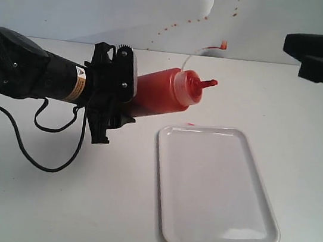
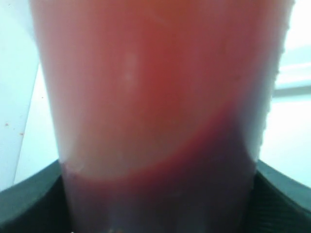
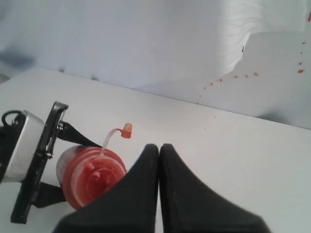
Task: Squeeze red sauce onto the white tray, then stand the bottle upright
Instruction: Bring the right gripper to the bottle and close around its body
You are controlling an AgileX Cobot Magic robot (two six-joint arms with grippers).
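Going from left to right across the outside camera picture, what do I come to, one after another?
left arm → left pincer, clamped around the bottle's base → bottle, tipped with its nozzle pointing right → white tray, lying flat → right pincer, shut, raised at the right edge

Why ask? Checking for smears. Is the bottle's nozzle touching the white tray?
Apart. The exterior view shows bare tabletop between the nozzle and the white tray.
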